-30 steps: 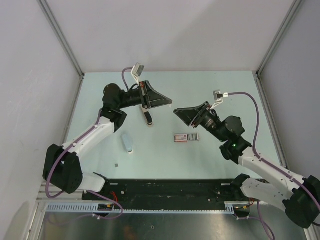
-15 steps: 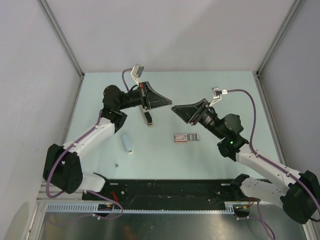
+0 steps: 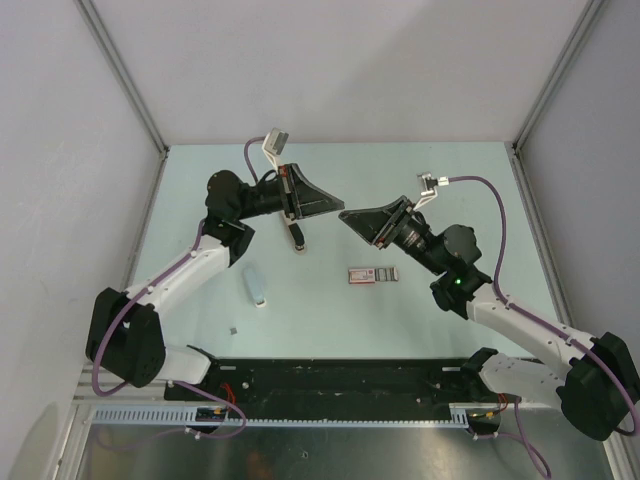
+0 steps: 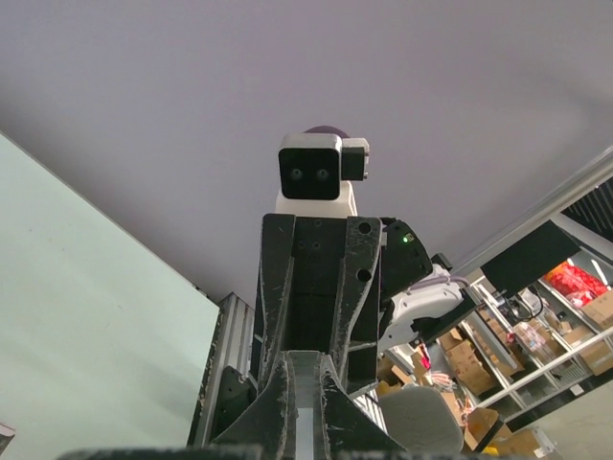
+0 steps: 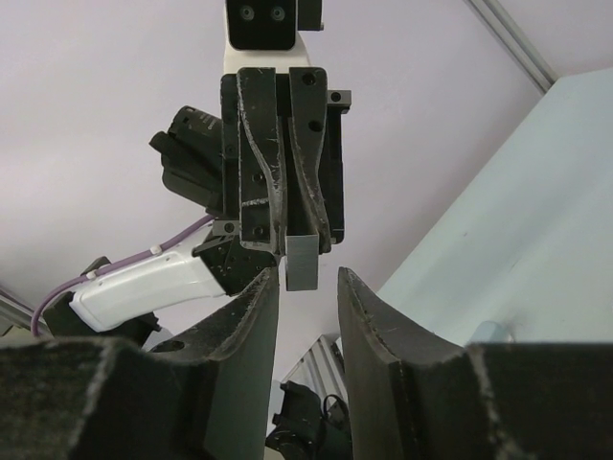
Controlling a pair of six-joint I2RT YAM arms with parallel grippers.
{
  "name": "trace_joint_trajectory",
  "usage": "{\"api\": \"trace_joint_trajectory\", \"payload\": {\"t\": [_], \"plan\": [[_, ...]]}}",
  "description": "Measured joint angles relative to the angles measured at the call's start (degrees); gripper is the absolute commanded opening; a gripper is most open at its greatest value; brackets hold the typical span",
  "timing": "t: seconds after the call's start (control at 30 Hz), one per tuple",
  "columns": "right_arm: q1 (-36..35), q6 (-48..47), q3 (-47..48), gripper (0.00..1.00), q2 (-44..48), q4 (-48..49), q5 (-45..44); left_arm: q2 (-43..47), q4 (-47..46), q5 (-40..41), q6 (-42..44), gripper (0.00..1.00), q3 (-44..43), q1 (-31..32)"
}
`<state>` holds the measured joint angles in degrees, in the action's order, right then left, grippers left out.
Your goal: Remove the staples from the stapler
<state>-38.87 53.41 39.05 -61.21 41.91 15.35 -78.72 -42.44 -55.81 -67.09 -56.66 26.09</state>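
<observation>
- The pale green table (image 3: pixel 450 200) is overhung by both arms, which are raised and set tip to tip.
- The left gripper (image 5: pixel 287 230) is clamped on a grey staple strip (image 5: pixel 302 261), which is held well above the table.
- The right gripper (image 5: pixel 306 283) is spread, with a finger seen either side of the strip's end; whether contact is made cannot be told.
- A pale blue oblong object (image 3: pixel 257 286) and a dark oblong object (image 3: pixel 296 237) are seen lying apart.
- A red-and-white box (image 3: pixel 361 274) is laid flat, with further staples (image 3: pixel 390 273) just beside it.
- A tiny grey bit (image 3: pixel 232 327) is seen near the front edge.

Light: bright, even, diffuse
Shadows: faint, soft-edged on the table (image 3: pixel 450 190)
Focus: top view sharp; wrist views soften along the bottom edge
</observation>
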Motion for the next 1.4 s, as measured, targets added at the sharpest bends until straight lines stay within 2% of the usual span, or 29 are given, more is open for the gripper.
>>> {"api": "trace_joint_trajectory", "payload": {"t": [0.17, 0.3, 0.53, 0.57, 0.67, 0.83, 0.9, 1.03, 1.2, 1.4], "plan": [[0.0, 0.4, 0.0, 0.33, -0.5, 0.3, 0.2, 0.0, 0.0, -0.1, 0.0, 0.01, 0.0, 0.2], [0.0, 0.9, 0.0, 0.2, -1.0, 1.2, 0.4, 0.0, 0.0, 0.0, 0.1, 0.01, 0.0, 0.2], [0.0, 1.2, 0.1, 0.09, -1.1, 1.7, 0.6, 0.0, -0.3, 0.0, 0.1, 0.04, 0.0, 0.2], [0.0, 1.2, 0.1, 0.07, -1.1, 1.7, 0.6, 0.0, -0.3, 0.0, 0.1, 0.08, 0.0, 0.2], [0.0, 1.1, 0.1, 0.05, -1.1, 1.7, 0.6, 0.0, -0.3, 0.0, 0.5, 0.35, 0.0, 0.2], [0.0, -0.6, 0.2, 0.02, 0.0, -2.9, 0.0, 0.0, 0.6, -0.1, 3.5, 0.68, 0.1, -0.1], [0.0, -2.0, 0.2, 0.02, 1.4, -7.2, -0.8, 0.0, 4.2, -0.1, 7.1, 0.73, -0.3, -0.9], [0.1, -5.7, 0.3, 0.01, 4.7, -17.5, -3.1, 0.0, 18.2, 1.8, 19.2, 0.77, -3.5, -4.4], [0.3, -10.6, 0.4, 0.04, 6.9, -31.0, -8.4, 0.0, 37.3, 10.4, 39.3, 0.78, -8.0, -7.2], [0.3, -14.2, 0.6, 0.01, 4.0, -48.1, -19.2, 0.0, 52.1, 19.6, 57.4, 0.78, -8.2, -7.2]]}}
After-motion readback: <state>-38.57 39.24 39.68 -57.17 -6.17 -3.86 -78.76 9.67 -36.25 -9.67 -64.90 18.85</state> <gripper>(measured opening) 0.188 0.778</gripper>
